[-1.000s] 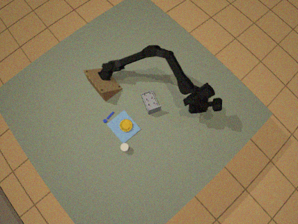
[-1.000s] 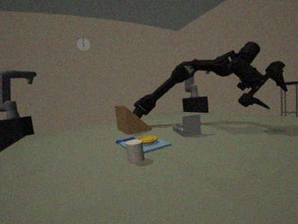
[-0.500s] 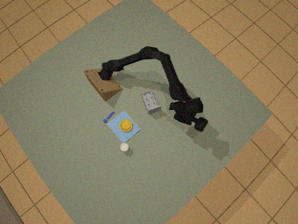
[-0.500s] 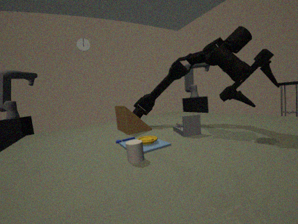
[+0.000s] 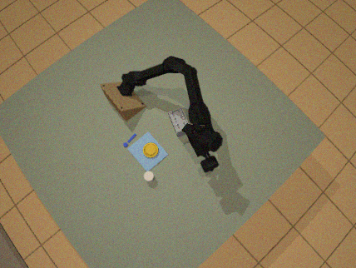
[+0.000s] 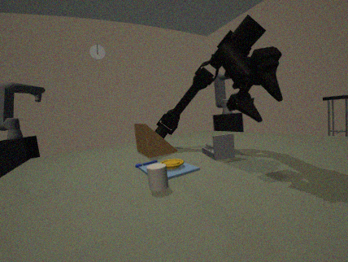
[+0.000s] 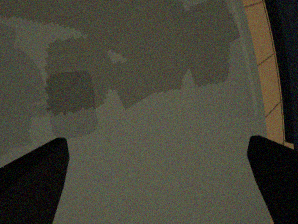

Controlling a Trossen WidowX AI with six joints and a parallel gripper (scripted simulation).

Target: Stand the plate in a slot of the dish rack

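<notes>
The yellow plate (image 5: 150, 150) (image 6: 172, 163) lies flat on a light blue square board (image 5: 146, 166) (image 6: 189, 168). The grey dish rack (image 5: 177, 118) (image 6: 224, 146) stands to the plate's upper right in the top view, between the plate and the arm's hand; part of its lower end is hidden under the arm there. My gripper (image 6: 271, 110) (image 7: 161, 148) is open and empty, high above the table and well away from the plate. The wrist view shows only the table, shadows and floor between the fingers, with neither plate nor rack in sight.
A white cylinder (image 5: 148, 176) (image 6: 158, 177) stands beside the board, near its lower corner in the top view. A blue utensil (image 5: 131, 138) (image 6: 148, 163) lies along the board's other side. The arm's brown wedge base (image 5: 118, 100) (image 6: 152, 142) stands beyond the board.
</notes>
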